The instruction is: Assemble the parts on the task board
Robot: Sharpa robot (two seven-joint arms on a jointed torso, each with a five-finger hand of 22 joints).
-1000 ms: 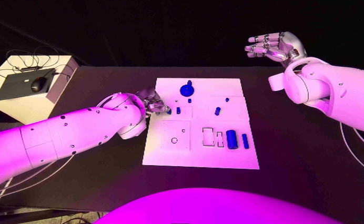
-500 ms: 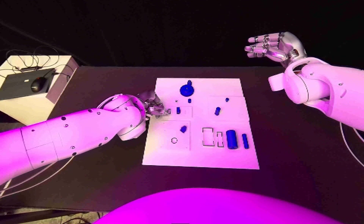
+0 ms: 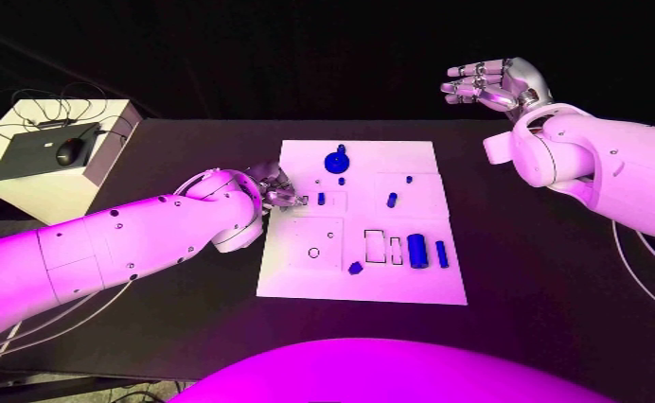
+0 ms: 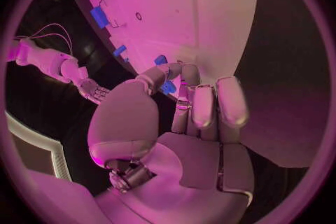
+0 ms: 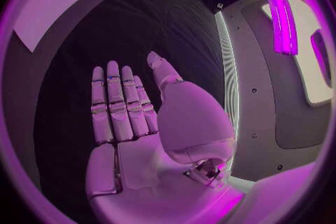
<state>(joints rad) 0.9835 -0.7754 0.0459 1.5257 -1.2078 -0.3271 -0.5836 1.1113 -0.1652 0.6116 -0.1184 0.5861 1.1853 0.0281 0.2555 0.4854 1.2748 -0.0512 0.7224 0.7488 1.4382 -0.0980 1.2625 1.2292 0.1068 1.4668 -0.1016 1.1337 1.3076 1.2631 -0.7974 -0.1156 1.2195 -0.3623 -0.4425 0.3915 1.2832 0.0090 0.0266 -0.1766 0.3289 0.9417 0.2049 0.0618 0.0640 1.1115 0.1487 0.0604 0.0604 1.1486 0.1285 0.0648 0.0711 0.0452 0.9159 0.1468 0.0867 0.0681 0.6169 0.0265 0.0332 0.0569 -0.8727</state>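
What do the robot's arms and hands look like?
Both arms are thick, smooth, rounded white shells with small dark screw dots along them. The left arm has seams between its panels; the right arm has a thin cable by it at the picture's edge. Each ends in a silver metal hand with jointed, segmented fingers: the left hand and the right hand, both with smooth rounded palms.
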